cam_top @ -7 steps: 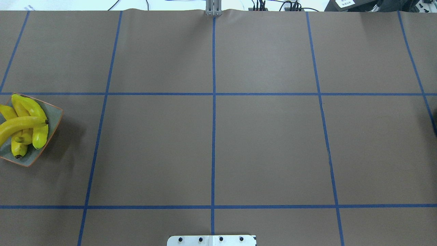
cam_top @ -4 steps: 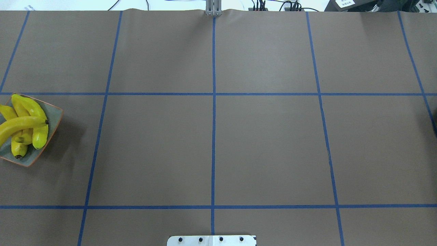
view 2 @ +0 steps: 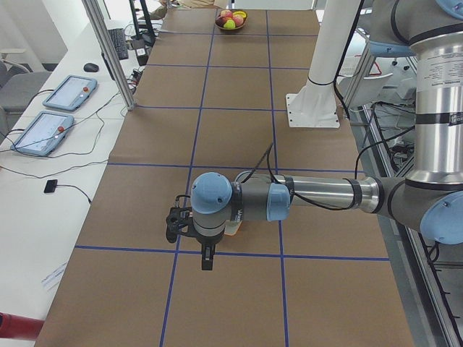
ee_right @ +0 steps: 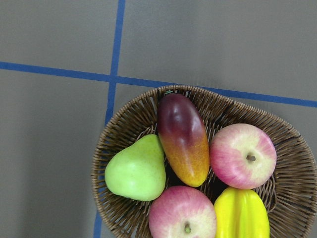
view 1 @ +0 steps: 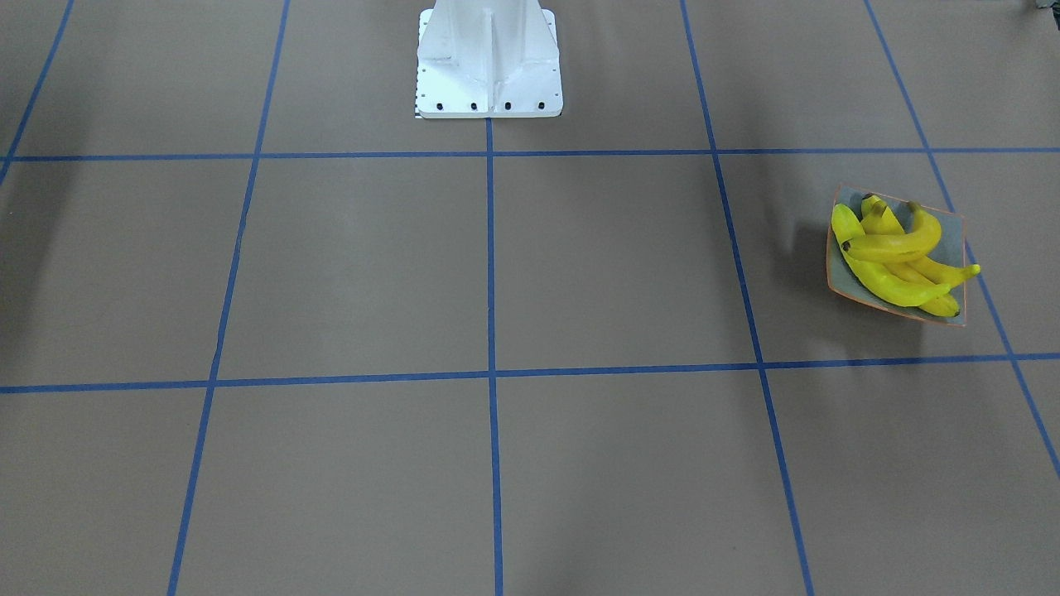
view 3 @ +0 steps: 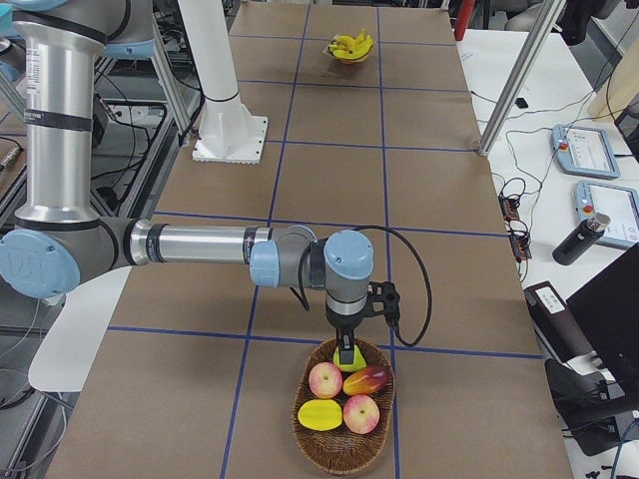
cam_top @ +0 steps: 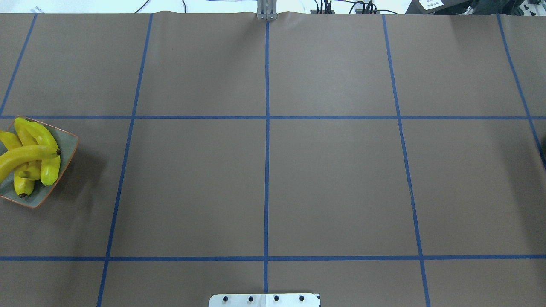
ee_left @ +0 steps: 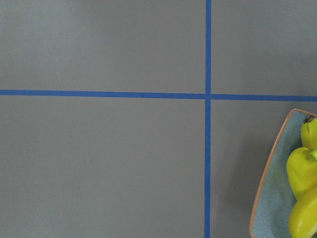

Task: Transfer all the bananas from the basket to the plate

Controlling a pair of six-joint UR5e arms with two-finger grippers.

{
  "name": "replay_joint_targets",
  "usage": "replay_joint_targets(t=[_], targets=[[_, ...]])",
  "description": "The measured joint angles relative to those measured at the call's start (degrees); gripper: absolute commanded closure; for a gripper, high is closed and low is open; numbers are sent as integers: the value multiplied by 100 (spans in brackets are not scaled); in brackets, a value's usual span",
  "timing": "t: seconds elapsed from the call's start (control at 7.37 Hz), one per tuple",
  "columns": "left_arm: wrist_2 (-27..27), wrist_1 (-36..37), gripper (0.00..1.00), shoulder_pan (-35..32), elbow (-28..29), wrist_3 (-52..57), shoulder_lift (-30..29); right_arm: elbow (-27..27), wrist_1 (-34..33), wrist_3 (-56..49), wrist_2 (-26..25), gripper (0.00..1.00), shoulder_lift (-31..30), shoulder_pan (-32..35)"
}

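Yellow bananas (view 1: 898,257), front view: four stacked on the plate (view 1: 954,232), one tip overhanging its rim; a nudge could dislodge it. Side views: left gripper (view 2: 206,260) beside the plate, right gripper (view 3: 344,349) well apart; jaw state: cannot tell.

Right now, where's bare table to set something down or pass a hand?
The whole middle grid, between the robot base and the far edge, is bare. Crowded: the left end, where the plate is heaped with bananas, and the right end, with the fruit-filled basket under the right arm.
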Motion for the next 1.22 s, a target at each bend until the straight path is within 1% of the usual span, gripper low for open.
replay_joint_targets(t=[0.27,0.81,1.22], targets=[[-13,-25,0,0,-11,5,5,101,-151,40,40,0,-4,-8],[-18,-85,0,3,-60,2,32,148,-170,61,78,0,61,-15],[-20,-98,0,4,-60,2,181,183,-168,255,101,0,171,-15]])
